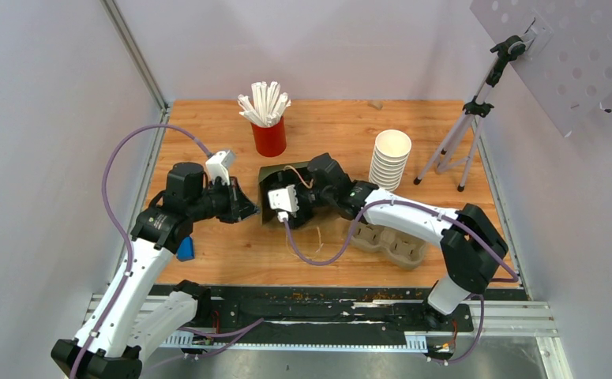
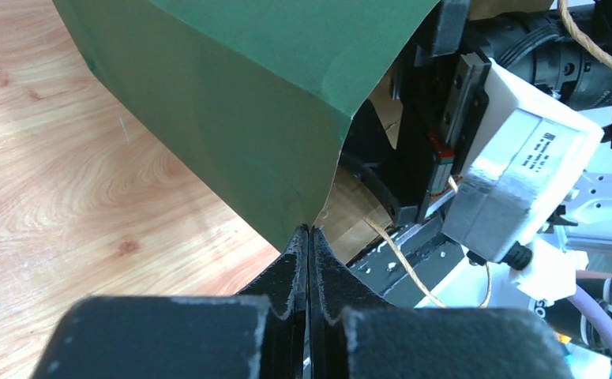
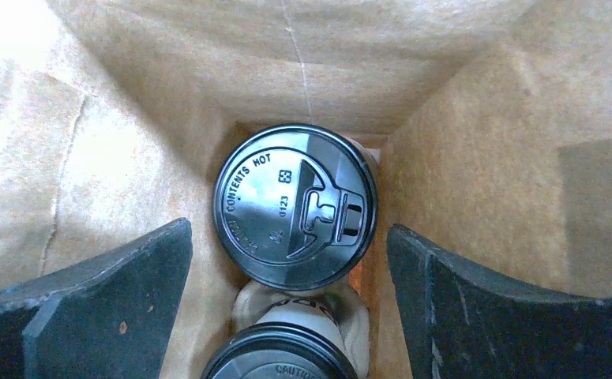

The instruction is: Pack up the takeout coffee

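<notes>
Nearest the arm bases, a small blue object (image 1: 185,249) lies on the wooden table (image 1: 231,264) beside the left arm. A cardboard cup carrier (image 1: 389,243) sits under the right arm's forearm. Further in, the left gripper (image 2: 309,241) is clenched on the rim of a green paper bag (image 2: 231,103), its jaws pressed flat together on the paper edge. The right gripper (image 3: 288,233) reaches into the bag's brown interior from the other side, released, its black fingers (image 3: 81,308) spread wide and apart from the bag walls. Between and beyond them the takeout coffee (image 3: 294,205) rests at the bottom of the bag, its black sip lid facing the wrist camera. A second lidded cup (image 3: 280,355) sits just beside it at the lower edge of that view. Beyond the bag stand a red cup (image 1: 269,138) of white wrapped straws (image 1: 264,103), a stack of lidless white cups (image 1: 389,158), and a tripod (image 1: 452,146) to the right.
</notes>
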Motion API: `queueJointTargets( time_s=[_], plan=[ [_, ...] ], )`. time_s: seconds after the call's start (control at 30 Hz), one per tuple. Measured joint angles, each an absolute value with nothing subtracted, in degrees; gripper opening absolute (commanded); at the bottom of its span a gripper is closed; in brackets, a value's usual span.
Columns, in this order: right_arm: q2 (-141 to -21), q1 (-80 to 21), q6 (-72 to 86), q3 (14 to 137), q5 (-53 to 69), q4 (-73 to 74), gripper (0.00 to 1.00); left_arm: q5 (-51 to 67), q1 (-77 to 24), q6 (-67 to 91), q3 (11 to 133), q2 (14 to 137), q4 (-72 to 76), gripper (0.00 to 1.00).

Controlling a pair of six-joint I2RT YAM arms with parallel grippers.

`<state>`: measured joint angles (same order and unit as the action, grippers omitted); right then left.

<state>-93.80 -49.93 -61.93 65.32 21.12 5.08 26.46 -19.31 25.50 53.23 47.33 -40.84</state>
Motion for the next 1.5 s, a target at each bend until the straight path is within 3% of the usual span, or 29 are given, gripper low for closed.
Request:
queueJointTargets(
  time_s=[0.4, 1.1, 1.27, 1.43, 1.5],
  plan=[
    [-88.7, -49.8, -56.4, 67.5, 22.2, 10.0, 0.85, 26.2, -19.3, 31.6, 54.9, 46.9, -40.9, 0.00],
    [-79.4, -48.9, -36.7, 77.6, 26.2, 17.0, 0.85, 21.8, -19.3, 42.8, 61.6, 49.5, -43.0, 0.00],
    [-79.4, -48.9, -31.1, 80.0, 24.2, 17.1, 0.87, 20.6, -19.3, 43.2, 62.0, 50.5, -43.5, 0.16],
    [-79.5, -48.9, -24.2, 83.0, 20.1, 16.7, 0.92, 18.6, -19.3, 42.9, 63.6, 50.8, -45.0, 0.44],
    [-79.9, -48.9, -21.1, 84.8, 18.3, 17.3, 0.99, 17.5, -19.3, 42.2, 64.2, 50.9, -45.9, 0.58]
  ],
)
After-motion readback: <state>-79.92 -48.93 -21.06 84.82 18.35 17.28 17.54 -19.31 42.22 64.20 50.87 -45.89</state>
